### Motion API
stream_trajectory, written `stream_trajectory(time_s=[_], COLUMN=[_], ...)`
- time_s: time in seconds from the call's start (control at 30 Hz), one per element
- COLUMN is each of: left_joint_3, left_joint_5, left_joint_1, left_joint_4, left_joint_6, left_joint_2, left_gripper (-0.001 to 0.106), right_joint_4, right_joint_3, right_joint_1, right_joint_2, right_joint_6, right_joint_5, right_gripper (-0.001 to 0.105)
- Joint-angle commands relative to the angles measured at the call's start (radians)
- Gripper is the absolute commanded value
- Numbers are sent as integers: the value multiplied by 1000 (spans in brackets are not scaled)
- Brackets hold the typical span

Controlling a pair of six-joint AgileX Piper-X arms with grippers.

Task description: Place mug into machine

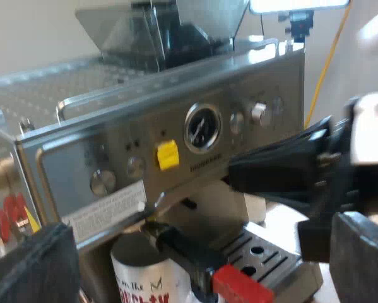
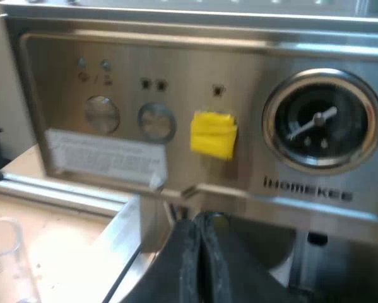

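Silver espresso machine [image 1: 113, 142], yellow patch [image 1: 167, 155], white mug [image 1: 138, 278] with dark lettering, black handle [image 1: 183, 250], red end [image 1: 242, 287].

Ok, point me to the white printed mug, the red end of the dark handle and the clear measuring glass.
white printed mug [image 1: 133, 270]: left wrist view, its white side wall.
red end of the dark handle [image 1: 239, 285]: left wrist view, the red block's face.
clear measuring glass [image 2: 5, 262]: right wrist view, its see-through wall.

Tight under the panel [image 1: 113, 165]: mug [image 1: 144, 281] fills the spot at 6 o'clock from the yellow tab [image 1: 168, 155], and the handle [image 1: 179, 247] juts out just beside it. Right gripper [image 1: 234, 173] blocks the front at 5 o'clock from the gauge [image 1: 202, 128]. Drip tray [image 1: 267, 249] slots beyond the handle sit bare.
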State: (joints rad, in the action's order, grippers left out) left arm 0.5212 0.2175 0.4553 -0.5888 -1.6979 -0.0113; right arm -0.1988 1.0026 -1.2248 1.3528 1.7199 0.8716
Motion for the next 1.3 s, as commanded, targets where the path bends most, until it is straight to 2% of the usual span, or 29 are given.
stream_trajectory(time_s=[0.03, 0.33, 0.73, 0.97, 1.13, 1.17, 1.23, 1.27, 1.3], left_joint_3=[11, 11, 11, 11, 11, 11, 11, 11, 11], left_joint_5=[4, 4, 4, 4, 4, 4, 4, 4, 4], left_joint_1=[4, 4, 4, 4, 4, 4, 4, 4, 4], left_joint_4=[15, -35, -50, -50, -50, -48, -48, -48, -48], left_joint_6=[-3, -3, -3, -3, -3, -3, -3, -3, -3], left_joint_2=[7, 7, 7, 7, 7, 7, 7, 7, 7], left_gripper=[81, 81, 81, 81, 81, 81, 81, 81, 81], right_joint_4=[-4, -4, -6, 18, 162, 185, 272, 289, 336], right_joint_3=[50, 145, 150, 150, 150, 150, 150, 150, 150], right_joint_1=[35, 109, 243, 220, 129, 121, 76, 65, 45], right_joint_2=[34, 135, 155, 149, 87, 81, 45, 35, 16], right_joint_6=[12, 12, 9, 10, 10, 10, 10, 10, 6], right_joint_5=[-35, -84, -77, -69, -101, -103, -106, -106, -106], right_gripper=[0, 0, 0, 0, 1, 2, 16, 19, 29])
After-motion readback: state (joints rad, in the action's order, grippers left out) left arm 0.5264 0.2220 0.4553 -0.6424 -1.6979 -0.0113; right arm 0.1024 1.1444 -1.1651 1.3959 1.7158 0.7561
